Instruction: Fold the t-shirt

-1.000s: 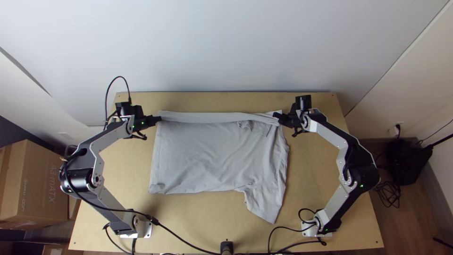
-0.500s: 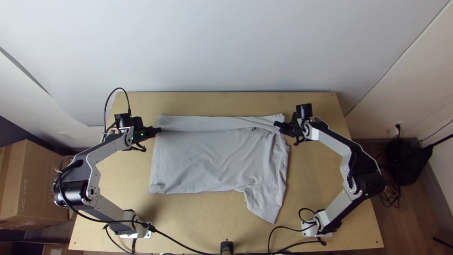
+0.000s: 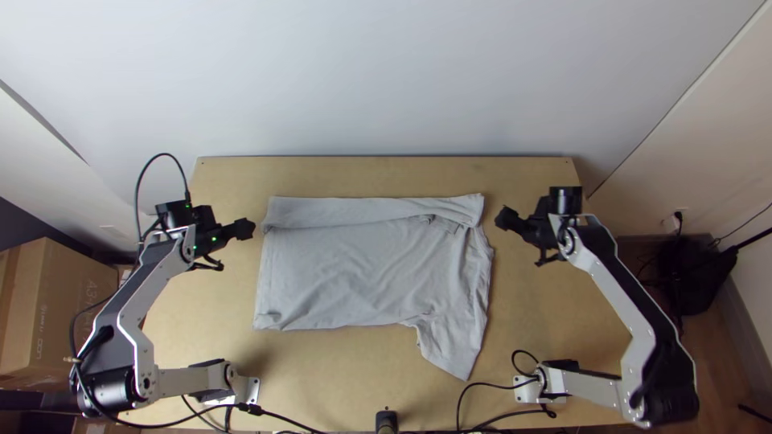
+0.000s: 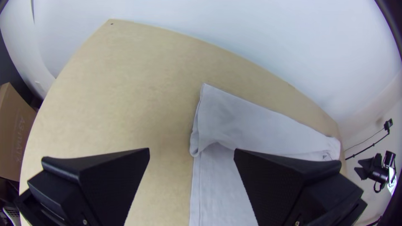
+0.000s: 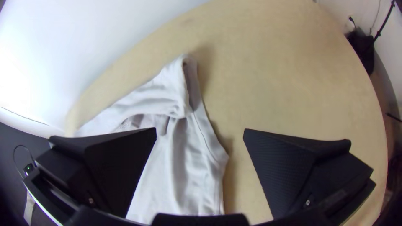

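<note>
1. Fixed at the near edge of the light wooden table (image 3: pixel 322 362) by the left arm's base (image 3: pixel 229 386) and the right arm's base (image 3: pixel 548 384).
2. Points toward that near edge with one sleeve (image 3: pixel 454 350), laid out flat at the right end of the grey t-shirt (image 3: pixel 362 281).
3. Lies across the middle of the table in a wide, lightly wrinkled panel, rumpled at the near left corner and around the inner side of the sleeve.
4. Flanked on the left, past the table's edge, by a cardboard box (image 3: pixel 64 313).
5. Ends at left in a straight stitched hem (image 4: pixel 196 188) and at right in a curving seamed edge (image 5: pixel 211 144), close to the tabletop's middle and right portions.
6. Spread wide at the left claw (image 3: pixel 249 228), fingers apart, just beside the far left part of the t-shirt and separate from the cloth.
7. Parted likewise at the right claw (image 3: pixel 503 218), fingers wide, just off the far right corner of the t-shirt and separate from it.
8. Folded over along the far side into a long strip (image 3: pixel 354 210), rounded at the left end, with a small bunch of cloth under its right part.
9. Backed by the table's far margin and a pale wall (image 3: pixel 386 80).
</note>
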